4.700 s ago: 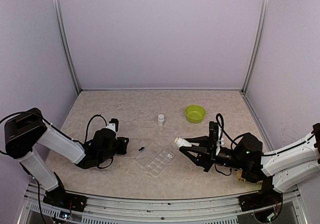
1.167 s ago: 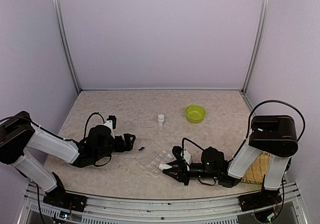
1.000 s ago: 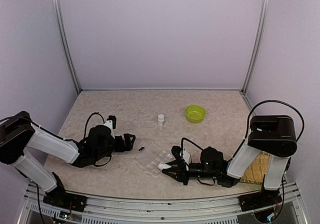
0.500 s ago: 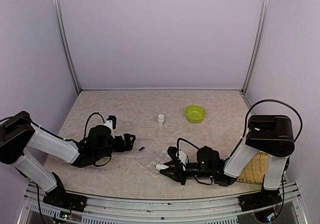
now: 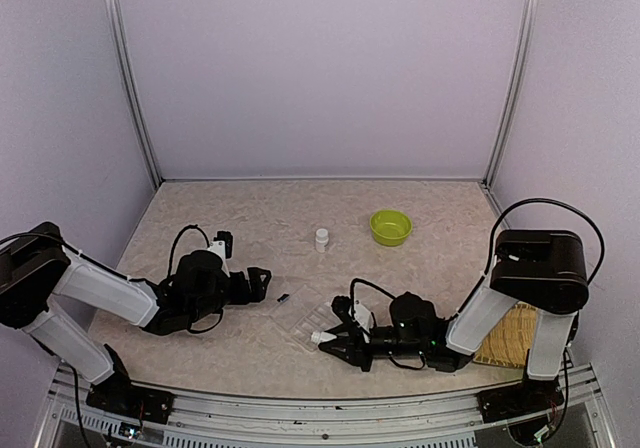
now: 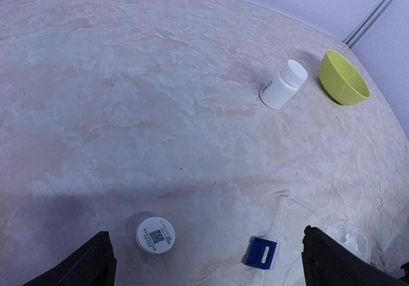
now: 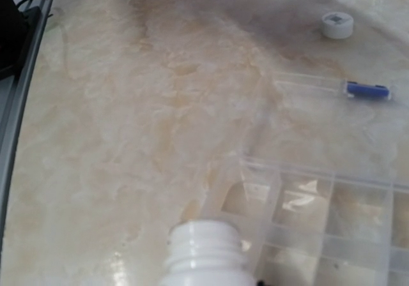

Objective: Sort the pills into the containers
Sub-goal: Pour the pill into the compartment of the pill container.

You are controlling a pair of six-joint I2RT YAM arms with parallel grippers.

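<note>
The containers are the compartments of a clear plastic pill box (image 5: pixel 308 315) (image 7: pixel 332 200) lying open mid-table, its blue latch (image 6: pixel 261 253) (image 7: pixel 367 89) on the lid's far edge. My right gripper (image 5: pixel 338 339) lies low over the table, shut on an uncapped white bottle (image 5: pixel 322 337) (image 7: pixel 206 251). The bottle's open mouth points left, just off the box's near-left corner. Its fingers are out of the right wrist view. My left gripper (image 5: pixel 262 283) (image 6: pixel 211 274) hangs open, left of the box. No pills show in any view.
A loose white cap (image 6: pixel 155 235) (image 7: pixel 337 25) lies left of the box. A capped white bottle (image 5: pixel 321 239) (image 6: pixel 284 85) and a lime-green bowl (image 5: pixel 390 227) (image 6: pixel 343 77) stand farther back. A woven mat (image 5: pixel 508 336) sits beside the right arm's base.
The right gripper has come down and a little to the left with the bottle, bringing its mouth to the box's near-left corner. The left arm has risen slightly and its gripper has opened.
</note>
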